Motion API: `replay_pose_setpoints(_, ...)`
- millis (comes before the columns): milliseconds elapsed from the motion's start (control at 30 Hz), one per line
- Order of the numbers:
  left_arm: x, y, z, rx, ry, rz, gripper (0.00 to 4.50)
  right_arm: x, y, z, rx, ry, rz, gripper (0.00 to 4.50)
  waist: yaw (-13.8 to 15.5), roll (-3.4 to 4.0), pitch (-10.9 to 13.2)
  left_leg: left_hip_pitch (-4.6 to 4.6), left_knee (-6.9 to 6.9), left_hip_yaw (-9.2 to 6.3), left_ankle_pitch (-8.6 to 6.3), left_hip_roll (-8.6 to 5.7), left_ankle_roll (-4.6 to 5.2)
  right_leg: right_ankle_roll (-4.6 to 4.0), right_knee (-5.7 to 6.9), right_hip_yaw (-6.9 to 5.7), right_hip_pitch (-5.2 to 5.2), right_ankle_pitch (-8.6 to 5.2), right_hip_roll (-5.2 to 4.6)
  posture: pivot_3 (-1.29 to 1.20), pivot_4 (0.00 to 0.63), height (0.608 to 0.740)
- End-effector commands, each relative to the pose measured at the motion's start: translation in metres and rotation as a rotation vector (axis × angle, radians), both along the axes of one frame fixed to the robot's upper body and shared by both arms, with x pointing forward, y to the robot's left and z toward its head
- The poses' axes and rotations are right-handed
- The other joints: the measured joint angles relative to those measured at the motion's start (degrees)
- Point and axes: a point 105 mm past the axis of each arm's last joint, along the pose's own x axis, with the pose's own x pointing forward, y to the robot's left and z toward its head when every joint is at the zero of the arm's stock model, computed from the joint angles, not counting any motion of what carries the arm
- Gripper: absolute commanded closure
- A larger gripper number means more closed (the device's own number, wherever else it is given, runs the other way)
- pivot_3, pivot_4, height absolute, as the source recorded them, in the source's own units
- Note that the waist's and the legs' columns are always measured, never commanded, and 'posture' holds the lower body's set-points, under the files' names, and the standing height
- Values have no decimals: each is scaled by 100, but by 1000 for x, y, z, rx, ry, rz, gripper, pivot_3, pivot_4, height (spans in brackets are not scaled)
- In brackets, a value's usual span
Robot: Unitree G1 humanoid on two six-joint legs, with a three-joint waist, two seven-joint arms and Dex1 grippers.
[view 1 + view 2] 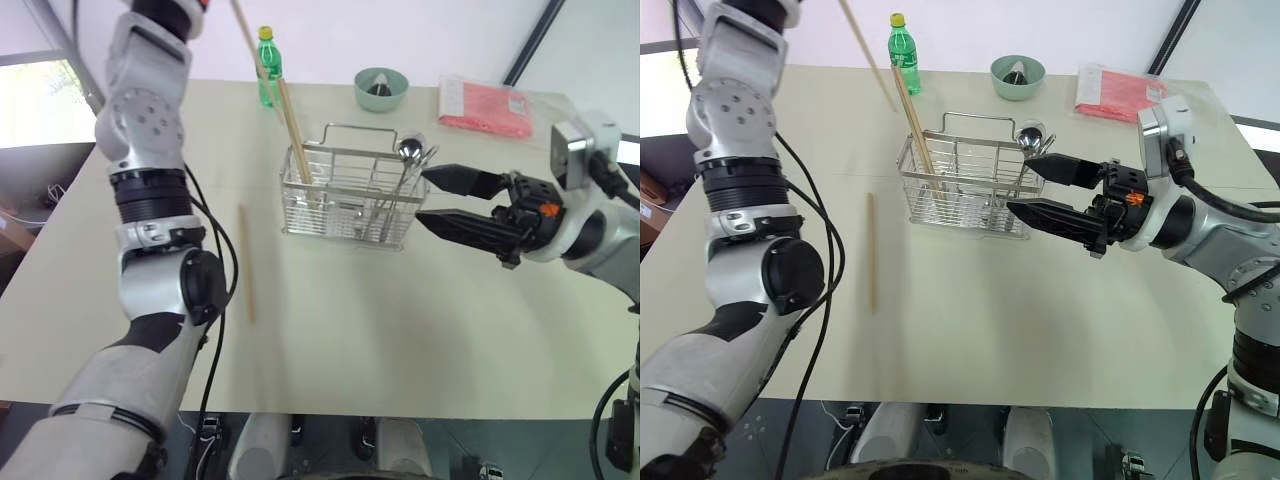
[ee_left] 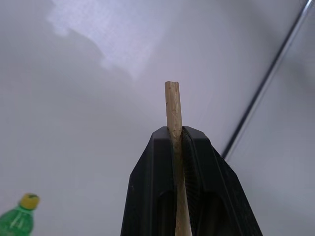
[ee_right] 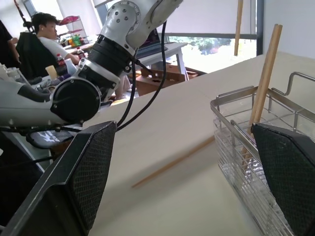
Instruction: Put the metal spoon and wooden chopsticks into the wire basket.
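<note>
The wire basket (image 1: 340,215) stands mid-table. The metal spoon (image 1: 410,150) stands upright in its right end, and two wooden chopsticks lean in its left end. In the left wrist view my left gripper (image 2: 174,130) is shut on a third chopstick (image 2: 172,103), whose tip pokes out past the fingertips. That stick (image 1: 248,40) slants down from high above the table's far side. A fourth chopstick (image 1: 245,265) lies flat on the table, left of the basket. My right gripper (image 1: 428,197) is open, level, just right of the basket, pointing at it.
A green bottle (image 1: 268,65), a green bowl (image 1: 381,88) and a red packet (image 1: 485,105) sit along the far edge of the table. A person sits in the background of the right wrist view (image 3: 42,29). The table's near edge runs just in front of me.
</note>
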Motion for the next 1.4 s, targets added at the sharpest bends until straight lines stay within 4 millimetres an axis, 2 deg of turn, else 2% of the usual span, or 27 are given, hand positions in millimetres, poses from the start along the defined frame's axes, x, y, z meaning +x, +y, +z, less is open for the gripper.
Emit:
replay_pose_setpoints(33,-6,-27,-3,126,-50,-11,4482,-7,-2,13,25,-55,-9,0,4,0,0,3,1,0,-1,0,2,0,-1,0,3,0,0,0,150,680)
replay_pose_setpoints(167,1,-43,-34,218,-23,11,4482,-6,-6,16,42,-60,-37,0,0,1,0,10,-1,0,-2,1,3,-1,0,1,7,-1,1,0,150,680)
replay_pose_setpoints(333,4,-56,-65,251,-1,44,4482,-5,-8,16,54,-58,-55,0,-2,0,0,7,-1,0,-3,2,5,-1,-1,2,4,-1,1,0,150,680)
replay_pose_setpoints(467,3,-57,-73,224,18,52,2920,-3,-7,16,66,-52,-59,0,4,0,0,6,0,-1,-3,2,6,-1,-2,2,4,-1,-1,0,150,680)
replay_pose_setpoints(633,-3,-55,-68,196,5,42,287,1,-9,18,77,-46,-63,0,0,0,0,6,-1,-2,-4,2,7,-1,-3,2,4,-1,-1,0,150,680)
replay_pose_setpoints(667,-4,-54,-66,187,3,42,32,3,-9,17,80,-43,-65,0,1,0,0,6,-1,-2,-5,2,7,-2,-3,2,4,-1,0,0,150,680)
replay_pose_setpoints(833,-14,-52,-52,195,-19,68,32,5,-9,15,82,-39,-63,0,1,0,0,6,0,-2,-4,2,7,-1,-3,2,5,-1,0,0,150,680)
replay_pose_setpoints(933,-13,-34,-36,210,21,203,32,5,-9,13,79,-41,-64,0,-1,0,0,6,0,-2,-4,2,8,-1,-2,2,5,-1,1,0,150,680)
replay_pose_setpoints(1000,-6,-12,-33,186,118,325,32,5,-9,12,77,-43,-62,0,-1,0,0,6,1,-3,-4,2,8,-1,0,2,5,-1,2,0,150,680)
replay_pose_setpoints(1067,5,13,-46,213,279,473,32,3,-8,10,71,-41,-53,0,-2,0,0,7,1,-4,-4,2,8,-1,0,2,5,-1,3,0,150,680)
replay_pose_setpoints(1200,14,41,-86,290,550,596,32,2,-7,3,49,-32,-45,0,3,1,-1,14,-1,-5,-4,2,9,0,5,3,8,-2,7,0,150,680)
replay_pose_setpoints(1300,13,48,-119,364,721,604,32,4,-9,2,53,-26,-49,0,9,0,0,14,0,-7,-4,1,8,0,6,4,8,-2,7,0,150,680)
replay_pose_setpoints(1400,7,43,-154,405,900,536,32,6,-9,2,55,-24,-49,0,11,-2,1,11,1,-8,-4,1,6,0,5,4,6,-2,8,0,150,680)
